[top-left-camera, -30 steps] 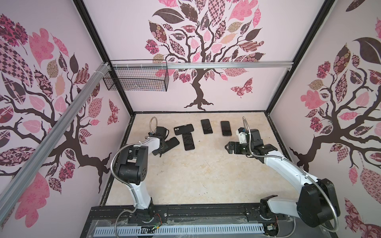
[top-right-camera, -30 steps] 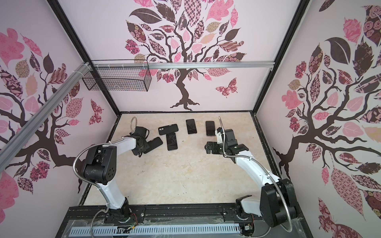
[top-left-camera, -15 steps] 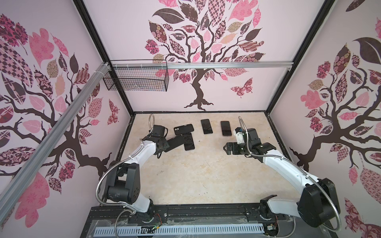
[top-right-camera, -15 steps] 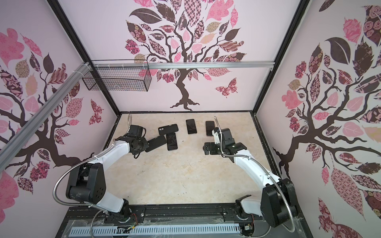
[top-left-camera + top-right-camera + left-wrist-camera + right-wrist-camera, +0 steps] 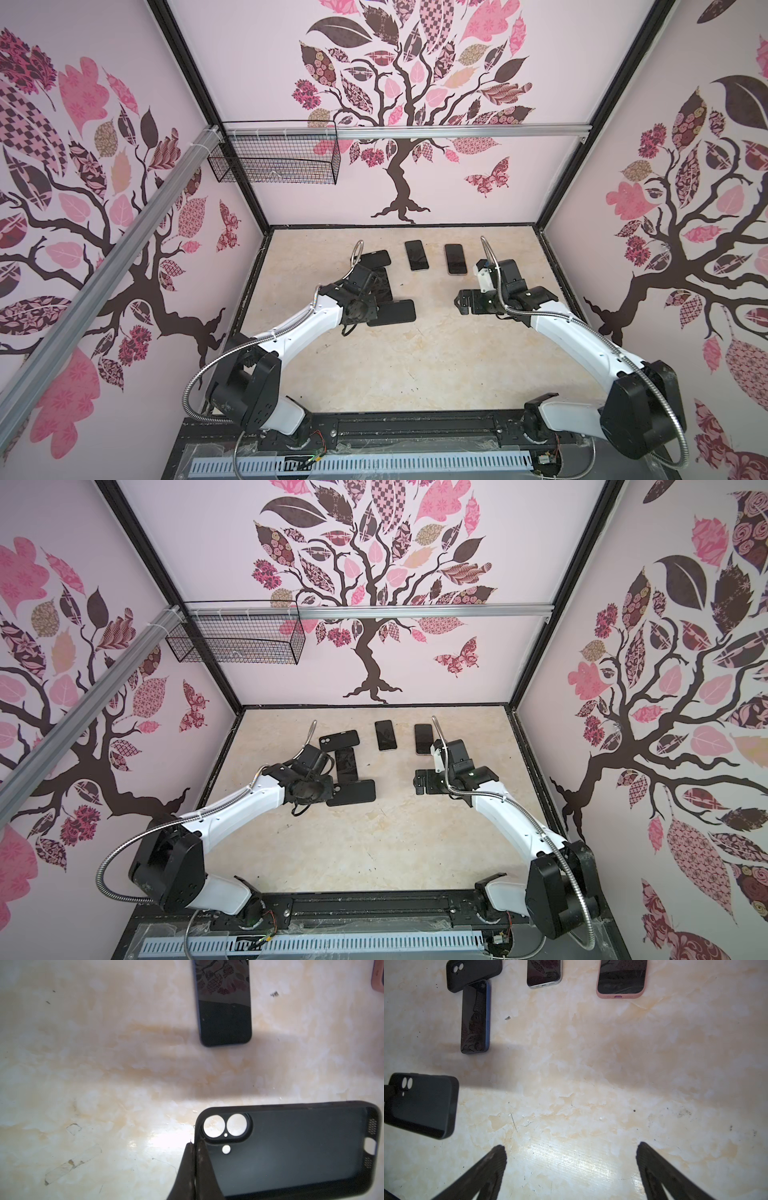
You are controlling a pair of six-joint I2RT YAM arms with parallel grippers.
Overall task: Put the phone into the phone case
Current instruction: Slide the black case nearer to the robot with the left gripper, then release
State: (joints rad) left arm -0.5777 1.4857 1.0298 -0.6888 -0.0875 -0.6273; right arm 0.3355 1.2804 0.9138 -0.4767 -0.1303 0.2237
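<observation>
Carried inward, the empty black rubber phone case (image 5: 291, 1151) hangs pinched by the closed left gripper (image 5: 194, 1144), while the right gripper (image 5: 571, 1152) gapes empty, nothing inserted yet.

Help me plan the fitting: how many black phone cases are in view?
2: the held case pinched in the left end effector; the far case lying at the back left, touching the blue phone. None looks hidden.
</observation>
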